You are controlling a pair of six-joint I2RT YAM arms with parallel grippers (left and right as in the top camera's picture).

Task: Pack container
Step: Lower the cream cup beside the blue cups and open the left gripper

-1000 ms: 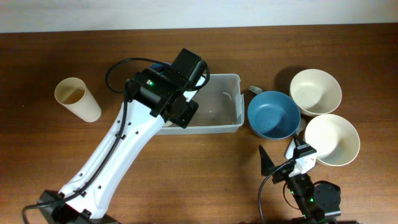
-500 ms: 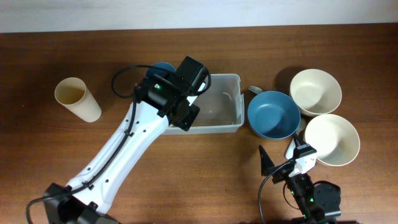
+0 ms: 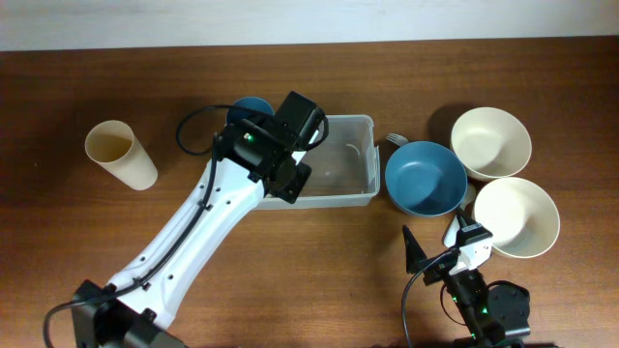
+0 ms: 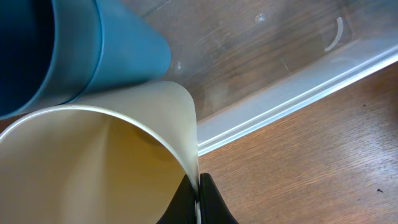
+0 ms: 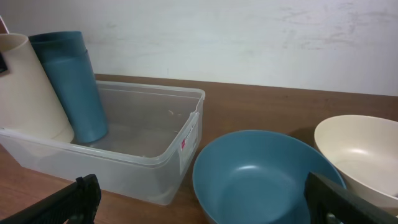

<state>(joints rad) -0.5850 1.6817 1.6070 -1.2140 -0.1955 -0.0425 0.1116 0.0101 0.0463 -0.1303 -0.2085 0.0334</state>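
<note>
Container (image 3: 346,166): clear tub, mid-table (image 3: 319,275), just left of blue bowl (image 3: 426,179). Contents, left end: blue cup (image 5: 68,81) standing, cream cup (image 5: 25,87) touching beside it. Left gripper (image 4: 198,202): pinched on the cream cup's rim. Right gripper (image 3: 440,246): jaws wide, empty, near the table's front edge.

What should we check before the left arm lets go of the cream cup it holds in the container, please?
1. Grip: left gripper shut on the cream cup at its rim: ok.
2. Place: cream cup inside the container, beside the blue cup: ok.
3. Cream cup upright: not ok, it leans.
4. Cream cup's base resting on the container floor: cannot tell.
5. The right gripper open and away from the container: ok.
</note>
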